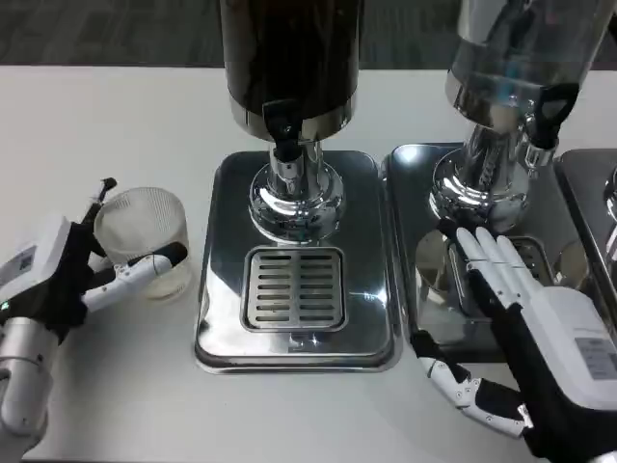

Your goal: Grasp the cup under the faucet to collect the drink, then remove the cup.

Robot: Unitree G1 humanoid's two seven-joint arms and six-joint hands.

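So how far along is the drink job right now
Early stage. The left hand has its fingers around the clear ribbed plastic cup, which stands on the white table, left of the shiny steel drip tray. The cup looks empty. Left: bringing it under the black faucet, filling, removing.

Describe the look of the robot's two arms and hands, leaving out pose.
Both forearms are silver. The left hand has a white back with a small label and white fingers with black tips and black inner parts. The right hand has a white back plate with a printed label, white fingers and a black palm.
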